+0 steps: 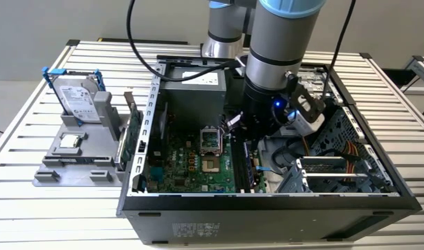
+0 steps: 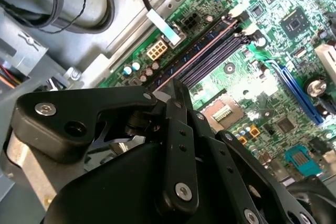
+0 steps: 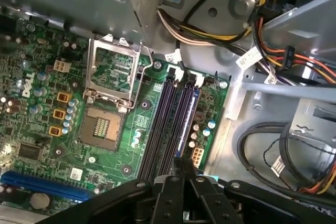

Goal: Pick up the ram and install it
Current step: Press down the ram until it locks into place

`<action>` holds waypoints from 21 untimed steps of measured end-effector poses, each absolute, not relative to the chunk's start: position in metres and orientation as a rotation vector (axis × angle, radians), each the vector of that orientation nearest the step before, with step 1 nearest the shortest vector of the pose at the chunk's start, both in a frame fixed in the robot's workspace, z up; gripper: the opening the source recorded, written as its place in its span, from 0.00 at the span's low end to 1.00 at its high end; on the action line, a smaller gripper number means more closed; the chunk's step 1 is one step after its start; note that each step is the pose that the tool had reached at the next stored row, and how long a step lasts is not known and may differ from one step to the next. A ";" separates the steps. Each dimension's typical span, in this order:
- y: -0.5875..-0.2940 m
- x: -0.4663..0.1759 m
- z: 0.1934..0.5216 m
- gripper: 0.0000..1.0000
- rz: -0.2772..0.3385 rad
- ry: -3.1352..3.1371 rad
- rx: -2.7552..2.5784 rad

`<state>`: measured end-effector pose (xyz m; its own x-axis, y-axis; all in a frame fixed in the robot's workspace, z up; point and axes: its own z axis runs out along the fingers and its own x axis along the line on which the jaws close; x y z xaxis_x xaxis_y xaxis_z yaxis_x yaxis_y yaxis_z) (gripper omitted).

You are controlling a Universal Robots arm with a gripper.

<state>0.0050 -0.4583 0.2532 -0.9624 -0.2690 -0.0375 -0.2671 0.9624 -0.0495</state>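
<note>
1. The black two-fingered gripper point(image 3: 181, 165) is lowered into the open black computer case point(image 1: 267, 205), at the memory slots of the green motherboard point(image 3: 113, 153).
2. Its fingers are drawn close together and appear to be clamped on the top edge of the ram point(image 3: 188, 119), a thin, dark, long circuit-board stick.
3. In both wrist views the ram point(image 2: 197, 48) is seen on edge, lined up with the outermost slot, the one nearest the white connector point(image 2: 157, 51).
4. Picking up is judged done, and placing at the slot is well advanced.
5. Whether the stick is fully seated and the white latches point(image 3: 194, 80) are locked cannot be told.
6. In the exterior view the grey parts holder point(image 1: 76, 174) lies at 9 o'clock of the case and bears the silver hard drive point(image 1: 80, 101).
</note>
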 end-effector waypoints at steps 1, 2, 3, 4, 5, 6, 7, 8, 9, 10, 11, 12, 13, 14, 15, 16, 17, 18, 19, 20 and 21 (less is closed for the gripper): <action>-0.458 0.005 0.253 0.00 -0.068 3.066 -0.435; -0.458 0.005 0.253 0.00 -0.067 3.064 -0.448; -0.458 0.005 0.253 0.00 -0.067 3.061 -0.464; -0.458 0.005 0.253 0.00 -0.067 3.059 -0.479; -0.458 0.005 0.253 0.00 -0.066 3.056 -0.494; -0.458 0.004 0.253 0.00 -0.066 3.054 -0.509; -0.457 0.004 0.253 0.00 -0.066 3.051 -0.524; -0.457 0.004 0.253 0.00 -0.065 3.048 -0.539; -0.457 0.004 0.253 0.00 -0.065 3.045 -0.553; -0.457 0.004 0.252 0.00 -0.064 3.042 -0.568; -0.457 0.004 0.252 0.00 -0.064 3.039 -0.582; -0.457 0.004 0.252 0.00 -0.064 3.037 -0.596; -0.457 0.004 0.252 0.00 -0.064 3.033 -0.611; -0.456 0.004 0.252 0.00 -0.063 3.030 -0.627; -0.456 0.004 0.252 0.00 -0.063 3.027 -0.640; -0.456 0.003 0.252 0.00 -0.062 3.024 -0.656; -0.456 0.003 0.252 0.00 -0.062 3.020 -0.672; -0.456 0.003 0.252 0.00 -0.062 3.017 -0.685; -0.456 0.003 0.252 0.00 -0.061 3.013 -0.700; -0.456 0.003 0.252 0.00 -0.061 3.009 -0.715; -0.455 0.003 0.252 0.00 -0.061 3.006 -0.729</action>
